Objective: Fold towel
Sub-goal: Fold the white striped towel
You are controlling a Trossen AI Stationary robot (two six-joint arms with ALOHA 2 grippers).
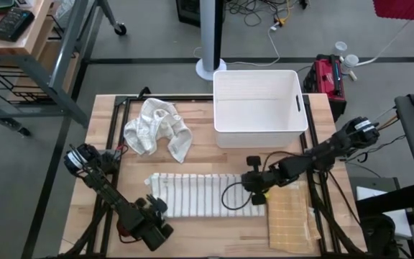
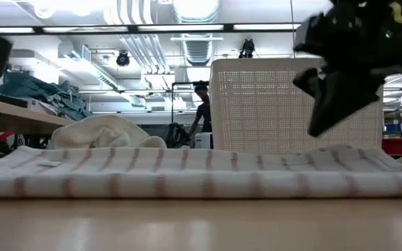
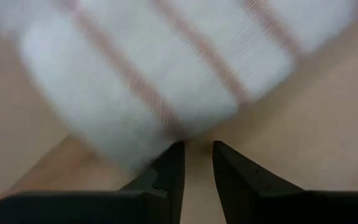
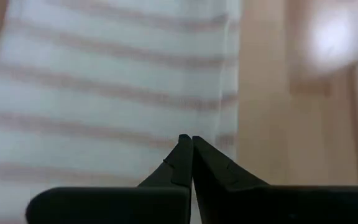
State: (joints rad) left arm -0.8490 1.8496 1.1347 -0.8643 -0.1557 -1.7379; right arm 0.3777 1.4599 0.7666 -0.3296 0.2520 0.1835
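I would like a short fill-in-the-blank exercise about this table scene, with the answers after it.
1. The striped towel lies flat on the ____.
2. The right gripper has its fingers ____.
3. The crumpled cloth lies beside the white ____.
4. The left gripper is at the striped towel's ____ end.

Answers: table; shut; bin; left

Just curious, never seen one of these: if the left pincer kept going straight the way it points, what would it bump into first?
Probably the striped towel: its near edge lies just beyond the left pincer, though depth is hard to judge.
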